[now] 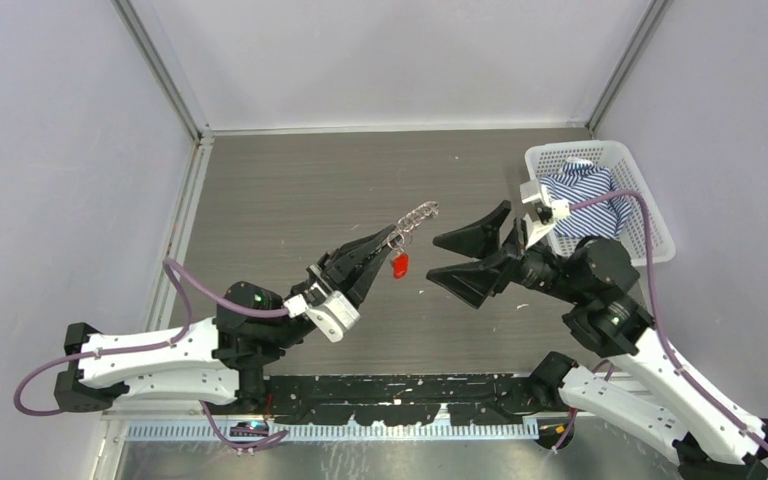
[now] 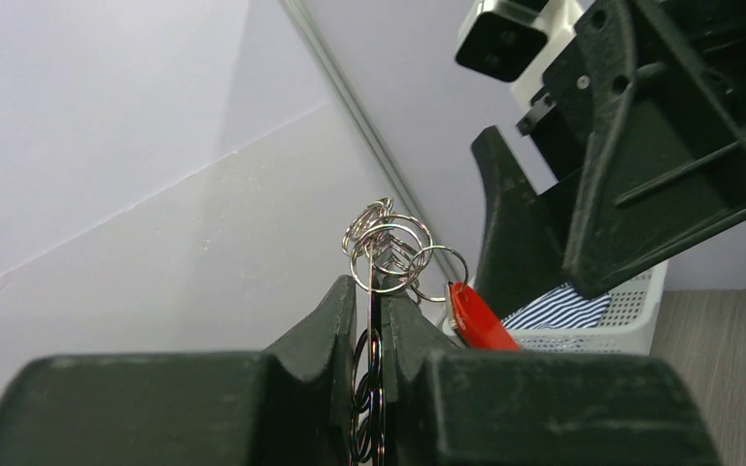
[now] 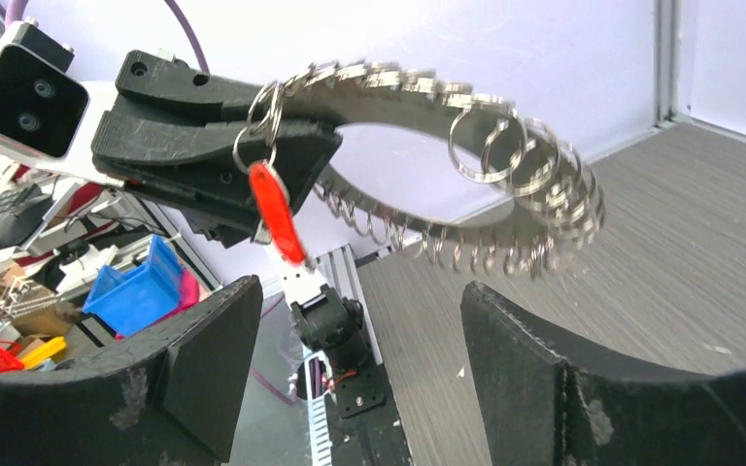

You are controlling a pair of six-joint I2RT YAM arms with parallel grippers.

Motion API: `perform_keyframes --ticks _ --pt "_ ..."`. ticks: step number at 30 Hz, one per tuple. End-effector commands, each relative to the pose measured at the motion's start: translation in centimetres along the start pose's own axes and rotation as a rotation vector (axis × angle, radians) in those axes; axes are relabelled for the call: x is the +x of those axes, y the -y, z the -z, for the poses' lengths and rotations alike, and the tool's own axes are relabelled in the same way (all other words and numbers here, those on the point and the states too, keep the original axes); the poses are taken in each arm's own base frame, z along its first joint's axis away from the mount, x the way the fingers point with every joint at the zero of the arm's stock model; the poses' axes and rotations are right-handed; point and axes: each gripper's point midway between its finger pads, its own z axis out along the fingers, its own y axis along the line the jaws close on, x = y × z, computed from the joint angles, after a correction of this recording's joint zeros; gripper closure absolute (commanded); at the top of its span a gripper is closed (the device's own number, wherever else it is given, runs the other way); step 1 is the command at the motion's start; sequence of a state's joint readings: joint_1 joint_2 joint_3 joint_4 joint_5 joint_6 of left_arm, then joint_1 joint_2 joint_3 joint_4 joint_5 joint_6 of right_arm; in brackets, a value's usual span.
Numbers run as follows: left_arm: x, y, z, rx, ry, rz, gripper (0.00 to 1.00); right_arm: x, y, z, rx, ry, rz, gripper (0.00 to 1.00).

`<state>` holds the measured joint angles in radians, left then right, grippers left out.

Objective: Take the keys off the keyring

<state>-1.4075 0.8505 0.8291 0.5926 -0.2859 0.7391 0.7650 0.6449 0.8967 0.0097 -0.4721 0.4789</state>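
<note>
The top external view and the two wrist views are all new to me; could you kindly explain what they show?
These are two robot arms bolted at the near edge of a grey table. The top view looks down from above and behind them. The other two come from a camera on each wrist, so each shows its own black fingers at the bottom. The left gripper is shut on the keyring, a big metal loop held up off the table, strung with many small silvery rings and one red tag. The right gripper is open, facing the loop but not touching it. At the far right of the table stands a white basket with a striped cloth inside.
</note>
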Motion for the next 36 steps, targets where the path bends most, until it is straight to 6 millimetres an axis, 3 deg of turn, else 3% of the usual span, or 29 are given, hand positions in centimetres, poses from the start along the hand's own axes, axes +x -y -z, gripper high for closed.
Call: perform_keyframes --ticks 1,14,25,36 --pt "-3.4 -1.3 -0.5 -0.008 0.101 0.073 1.0 -3.5 -2.4 -1.2 -0.154 0.165 0.082 0.19" --pt "-3.9 -1.2 -0.7 0.004 0.115 0.103 1.0 -3.8 -3.9 -3.3 -0.335 0.202 0.045 0.17" --pt "-3.7 -0.9 -0.9 0.008 0.111 0.111 1.0 -3.9 -5.4 -3.6 -0.46 0.241 -0.062 0.18" --pt "-3.5 -0.7 -1.1 0.008 0.101 0.108 1.0 -2.8 -6.9 -4.4 -0.527 0.201 -0.11 0.21"
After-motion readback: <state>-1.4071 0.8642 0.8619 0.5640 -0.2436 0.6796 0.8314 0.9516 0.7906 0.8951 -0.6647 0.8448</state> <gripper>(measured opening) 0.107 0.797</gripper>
